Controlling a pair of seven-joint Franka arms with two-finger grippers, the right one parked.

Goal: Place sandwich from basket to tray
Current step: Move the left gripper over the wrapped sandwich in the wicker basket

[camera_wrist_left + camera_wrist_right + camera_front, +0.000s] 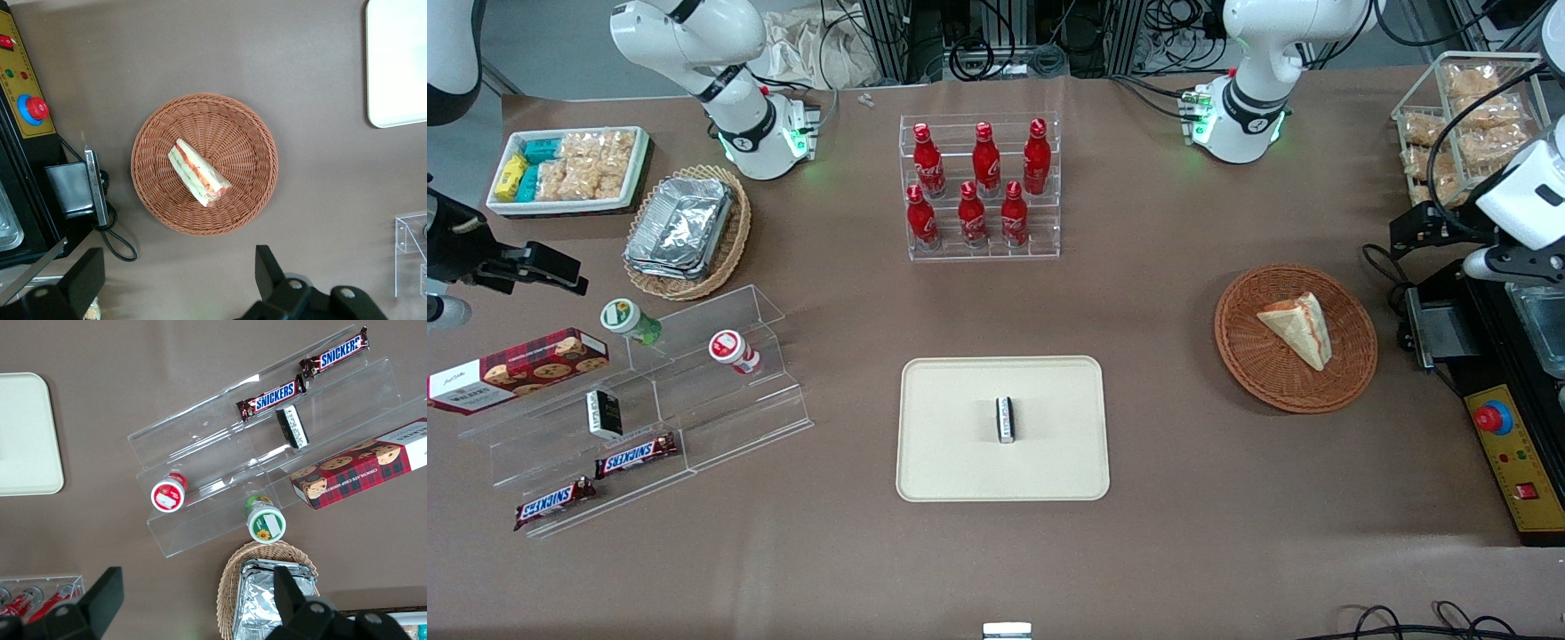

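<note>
While lying in basket [204, 164], sandwich [199, 173] untouched, gripper [179, 280] raised above it, jaws spread wide and empty, tray [1002, 428] at basket's eight o'clock on desk [1138, 551].

Candy bars [269, 398] [637, 454]: "SNICKERS", two bars on the clear stand.
Cookie box [363, 473]: "CHOCOLATE CHIP COOKIES".

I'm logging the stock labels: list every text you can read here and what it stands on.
"SNICKERS": bar on the clear stand.
"SNICKERS": second bar beside it.
"CHOCOLATE CHIP COOKIES": red cookie box.
Red bottles: white script too blurred to read.
Small pack on the tray: unreadable.
The sandwich bears no readable text; the open pincer hangs above its basket.
</note>
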